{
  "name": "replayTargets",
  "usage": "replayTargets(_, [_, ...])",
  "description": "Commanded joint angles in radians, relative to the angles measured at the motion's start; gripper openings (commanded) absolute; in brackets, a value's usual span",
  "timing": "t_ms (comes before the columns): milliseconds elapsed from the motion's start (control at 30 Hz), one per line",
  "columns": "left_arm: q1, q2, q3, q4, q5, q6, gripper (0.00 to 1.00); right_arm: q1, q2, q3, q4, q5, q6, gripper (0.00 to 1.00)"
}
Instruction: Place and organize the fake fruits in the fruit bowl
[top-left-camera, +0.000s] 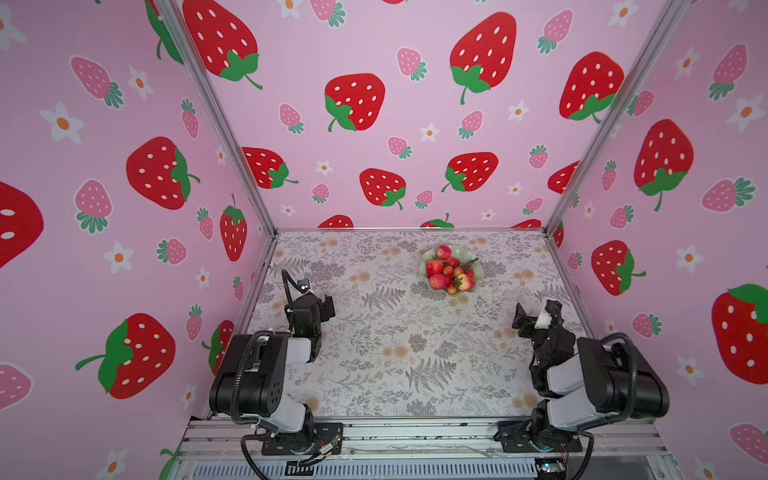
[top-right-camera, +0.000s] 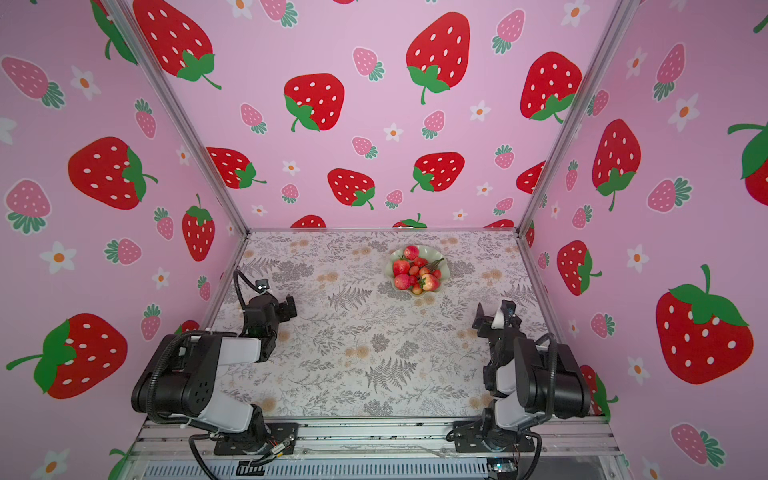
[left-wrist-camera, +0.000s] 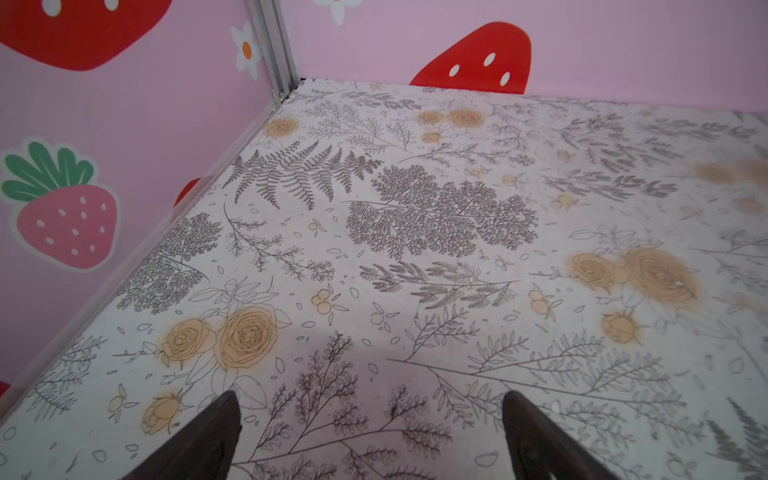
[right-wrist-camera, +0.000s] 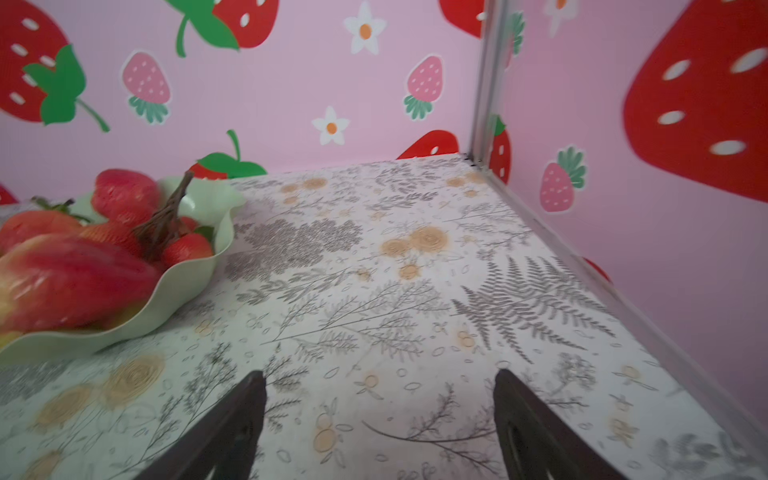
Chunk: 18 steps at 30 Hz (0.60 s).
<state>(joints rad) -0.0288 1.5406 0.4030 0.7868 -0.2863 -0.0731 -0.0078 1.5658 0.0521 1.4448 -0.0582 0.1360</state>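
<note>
Rail (top-left-camera: 415, 434) with both arm bases sits nearest, at 6 o'clock. Left pincer (top-left-camera: 328, 306) is at 9 o'clock of the surface (top-left-camera: 395, 332); its wrist view shows the left pincer (left-wrist-camera: 370, 399) released, jaws wide, only bare print between them. Right pincer (top-left-camera: 536, 311) is at 3 o'clock, also released; in its wrist view the right pincer (right-wrist-camera: 380, 374) grasps nothing. Farther back at 1 o'clock is the fruit bowl (top-left-camera: 461, 249), well apart from both pincers and short of the back wall (top-left-camera: 415, 145). All fake fruits (top-left-camera: 436, 268) lie inside it: apple-like fruit (top-left-camera: 465, 282) at the bowl's 5 o'clock, cherry bunch (top-left-camera: 453, 269) mid-bowl, stem toward 2 o'clock. Both top views agree on the fruit bowl (top-right-camera: 432, 249).
</note>
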Motion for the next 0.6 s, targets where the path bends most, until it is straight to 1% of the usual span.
replayTargets(0, [-0.008, 0.007, 0.028, 0.020, -0.002, -0.005, 0.99, 0.066, -0.007, 0.033, 0.136, 0.015, -0.134, 0.90])
replayTargets(33, [-0.008, 0.006, 0.028, 0.018, -0.002, -0.006, 0.99, 0.082, -0.028, 0.061, 0.048, 0.055, -0.140, 0.97])
replayTargets(67, [-0.008, 0.004, 0.029, 0.014, 0.000, -0.007, 0.99, 0.095, -0.011, 0.091, 0.022, 0.077, -0.142, 0.99])
replayTargets(100, [-0.007, 0.006, 0.027, 0.021, -0.002, -0.005, 0.99, 0.107, 0.009, 0.134, -0.019, 0.078, -0.154, 0.99])
replayTargets(167, [-0.008, 0.006, 0.028, 0.016, 0.000, -0.007, 0.99, 0.113, 0.000, 0.224, -0.227, 0.079, -0.160, 0.99])
replayTargets(200, [-0.008, 0.007, 0.028, 0.018, 0.001, -0.006, 0.99, 0.098, 0.008, 0.207, -0.173, 0.091, -0.135, 0.99])
replayTargets(233, [-0.007, 0.005, 0.028, 0.015, 0.002, -0.007, 0.99, 0.096, 0.014, 0.204, -0.155, 0.126, -0.116, 0.99])
replayTargets(300, [-0.006, 0.004, 0.028, 0.016, 0.002, -0.007, 0.99, 0.098, 0.001, 0.211, -0.190, 0.132, -0.121, 0.99])
replayTargets(567, [-0.005, 0.004, 0.024, 0.022, 0.017, 0.000, 0.99, 0.103, 0.006, 0.210, -0.180, 0.135, -0.122, 0.99])
